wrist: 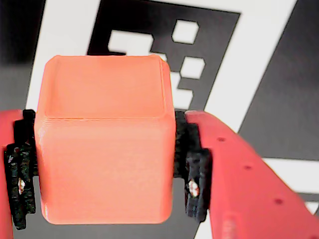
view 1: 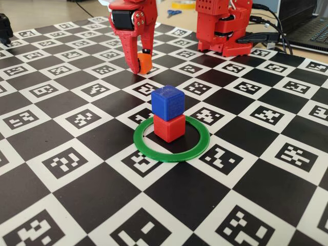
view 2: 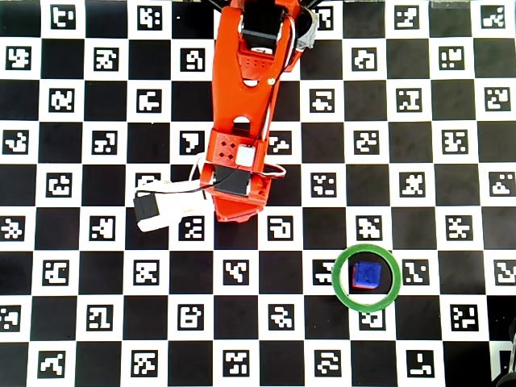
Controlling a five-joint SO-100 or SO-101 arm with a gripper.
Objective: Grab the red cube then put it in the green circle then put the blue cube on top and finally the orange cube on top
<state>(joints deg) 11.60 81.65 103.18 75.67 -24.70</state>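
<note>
Across the tabletop [view 1: 61,169] — a black-and-white checkered mat, each white square printed with a coded marker — items lie as follows.

Red arm [view 2: 246,105]: reaches down the board in the overhead view, wrist bent toward the mat.

Claw [view 1: 142,60]: red, black-padded fingers [wrist: 192,164] pinching the orange cube on two opposite sides; low over the mat at the far side in the fixed view.

Green circle [view 1: 144,148]: flat ring on the mat, nearer the camera in the fixed view, well apart from the claw.

Blue cube [view 1: 167,102]: sits on the red cube, turned slightly off square from it.

Red cube [view 1: 169,127]: rests inside the ring, toward its far rim; mostly hidden under the blue one from overhead.

Orange cube [wrist: 104,144]: held in the claw — fills the wrist view.
</note>
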